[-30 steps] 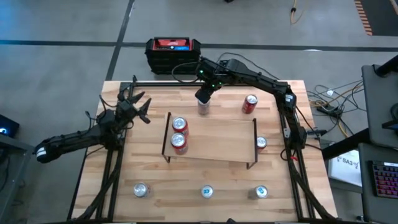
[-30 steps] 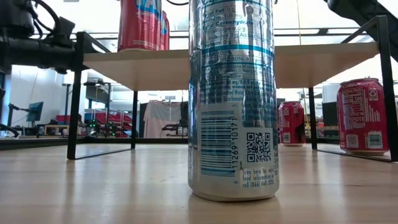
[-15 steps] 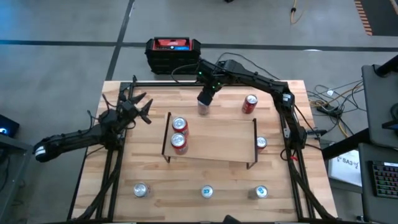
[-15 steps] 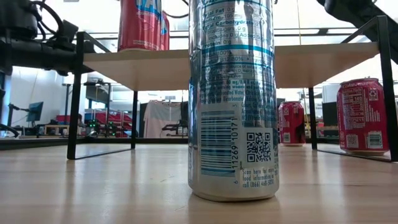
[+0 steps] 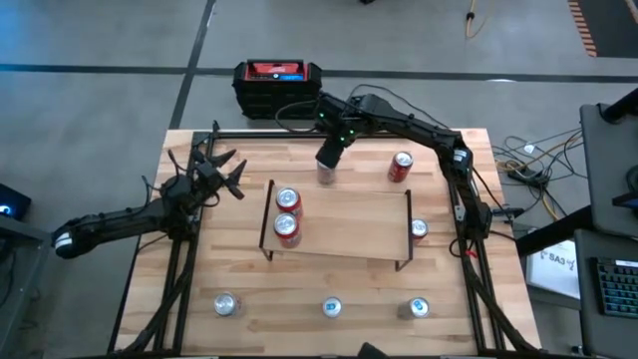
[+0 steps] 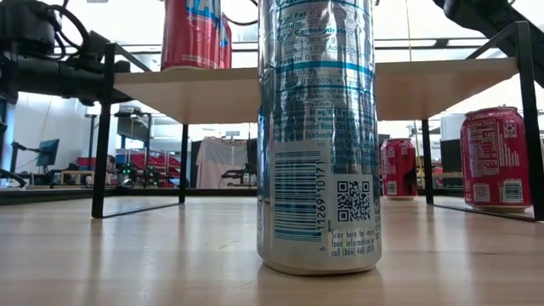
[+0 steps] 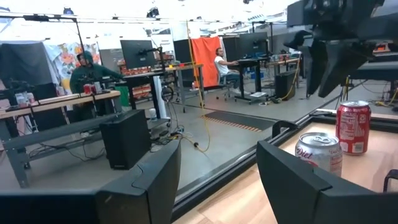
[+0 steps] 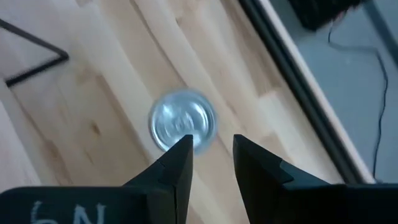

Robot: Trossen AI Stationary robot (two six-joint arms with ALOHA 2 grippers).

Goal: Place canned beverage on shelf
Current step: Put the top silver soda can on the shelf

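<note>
The shelf [image 5: 344, 224] stands mid-table on black legs and carries two red cans [image 5: 287, 214]; the low view shows it as a board [image 6: 442, 85]. Behind its far edge a silver can [image 5: 326, 177] stands upright on the table, and its lid [image 8: 182, 126] shows in the right wrist view. My right gripper [image 5: 328, 158] hangs above this can, pointing steeply down. Its fingers [image 8: 211, 152] are a little apart with nothing between them and are clear of the lid. My left gripper [image 5: 217, 172] waits open at the table's left side, its fingers [image 7: 217, 180] empty.
A red can [image 5: 401, 167] stands at the far right and another can [image 5: 418, 228] beside the shelf's right legs. Three silver cans [image 5: 331, 307] line the near edge; the middle one [image 6: 319, 136] fills the low view. A black case [image 5: 278, 85] lies beyond the far edge.
</note>
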